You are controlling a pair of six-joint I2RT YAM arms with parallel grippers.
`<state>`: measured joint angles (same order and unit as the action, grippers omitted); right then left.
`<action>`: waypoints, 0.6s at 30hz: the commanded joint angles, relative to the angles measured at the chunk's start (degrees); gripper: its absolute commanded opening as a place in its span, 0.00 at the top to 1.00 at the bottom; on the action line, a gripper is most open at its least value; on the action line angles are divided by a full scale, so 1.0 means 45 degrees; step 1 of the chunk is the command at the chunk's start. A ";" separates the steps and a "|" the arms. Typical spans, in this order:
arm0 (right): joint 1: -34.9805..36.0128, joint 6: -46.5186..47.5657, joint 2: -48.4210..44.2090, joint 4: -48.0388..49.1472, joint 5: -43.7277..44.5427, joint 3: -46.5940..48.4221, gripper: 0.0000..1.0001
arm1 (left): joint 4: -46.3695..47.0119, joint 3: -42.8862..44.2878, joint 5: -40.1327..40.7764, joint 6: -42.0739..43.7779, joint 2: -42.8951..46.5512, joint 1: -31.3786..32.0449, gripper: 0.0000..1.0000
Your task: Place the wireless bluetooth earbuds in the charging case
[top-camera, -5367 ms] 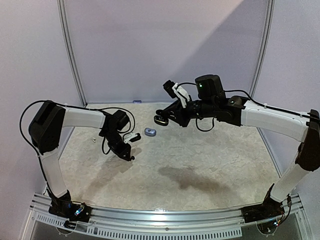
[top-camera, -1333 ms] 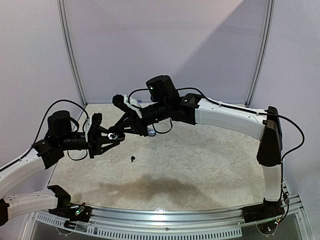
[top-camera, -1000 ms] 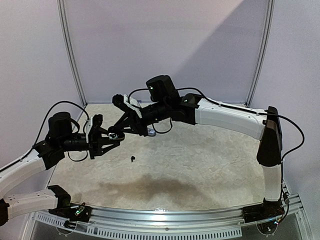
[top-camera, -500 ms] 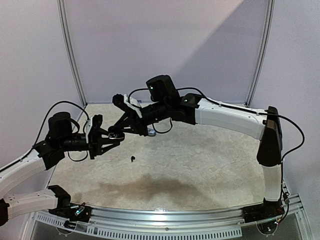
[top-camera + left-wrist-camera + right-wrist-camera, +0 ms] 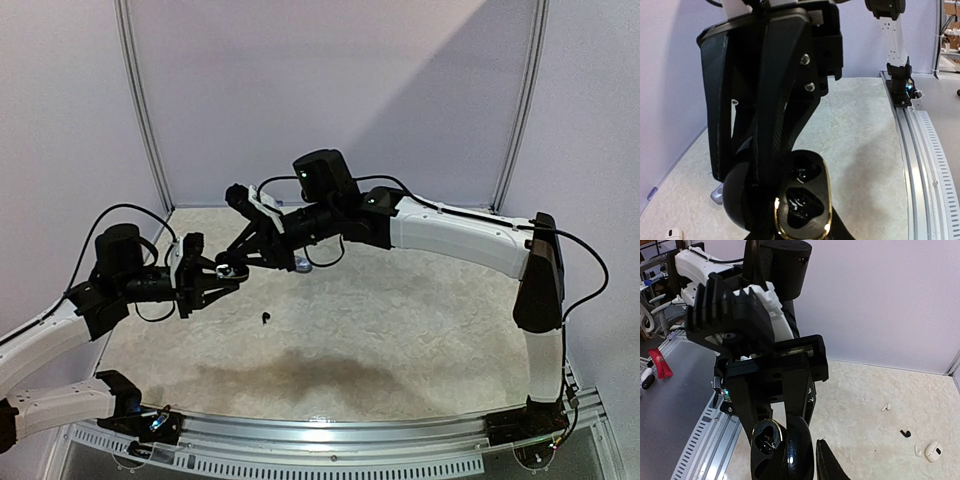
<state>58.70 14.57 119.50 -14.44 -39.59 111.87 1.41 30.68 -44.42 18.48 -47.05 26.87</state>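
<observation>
- Table (image 5: 420,330): pale, mottled top, with both arms reaching over its far-left part.
- Right gripper (image 5: 240,264): raised above the table. Its two black fingers converge on the rounded lid of the charging case (image 5: 801,209) and clamp it.
- Left gripper (image 5: 218,279): meets the right one tip to tip and is clenched on the base of the same case from the opposite side.
- Charging case: black with a gold rim, hinged open and held in the air between both grippers. Its two dark wells show, but I cannot tell whether a bud sits in either.
- Blue-grey case (image 5: 301,263): on the table just behind the right gripper, partly hidden by it.
- White case (image 5: 932,451): on the table, with a white earbud (image 5: 916,450) just beside it.
- Black earbud (image 5: 265,319): loose on the table near the held case and apart from it.
- Second white earbud (image 5: 885,407): on the table, apart from the white case.
</observation>
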 commanded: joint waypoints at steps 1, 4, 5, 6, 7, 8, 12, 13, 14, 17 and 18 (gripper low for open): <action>-0.0224 -0.0933 0.0527 0.0461 -0.0583 0.0087 0.79 | 0.0244 -0.0221 -0.0430 0.0855 0.0193 0.0160 1.00; -0.0305 -0.1282 0.0683 0.0452 -0.0777 0.0189 0.77 | 0.0089 -0.0269 -0.0529 0.1338 0.0192 0.0178 1.00; -0.0309 -0.1328 0.0703 0.0439 -0.0789 0.0190 0.76 | 0.0020 -0.0273 -0.0547 0.1498 0.0195 0.0180 1.00; -0.0319 -0.1351 0.0723 0.0411 -0.0791 0.0224 0.75 | -0.0013 -0.0274 -0.0549 0.1601 0.0195 0.0195 1.00; -0.0313 -0.1359 0.0728 0.0395 -0.0794 0.0250 0.73 | -0.0012 -0.0284 -0.0532 0.1631 0.0191 0.0199 1.00; -0.0320 -0.1377 0.0756 0.0369 -0.0792 0.0282 0.72 | -0.0027 -0.0275 -0.0515 0.1635 0.0195 0.0200 1.00; -0.0365 -0.1541 0.0780 0.0431 -0.1005 0.0482 0.65 | 0.0400 -0.0463 -0.0035 0.0591 0.0121 0.0188 1.00; -0.0387 -0.1619 0.0801 0.0471 -0.1045 0.0529 0.64 | 0.0599 -0.0574 0.0018 0.0228 0.0123 0.0181 1.00; -0.0402 -0.1680 0.0806 0.0490 -0.1123 0.0573 0.63 | 0.0794 -0.0673 0.0059 -0.0175 0.0123 0.0166 1.00; -0.0425 -0.1825 0.0807 0.0601 -0.1231 0.0645 0.60 | 0.1135 -0.0883 0.0173 -0.0636 0.0144 0.0162 1.00; -0.0439 -0.1877 0.0807 0.0612 -0.1273 0.0659 0.59 | 0.1164 -0.0899 0.0193 -0.0699 0.0165 0.0146 1.00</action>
<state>57.54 7.75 121.60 -12.71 -44.18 112.99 3.88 28.10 -44.05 19.14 -46.72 26.89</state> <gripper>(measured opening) 0.394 0.238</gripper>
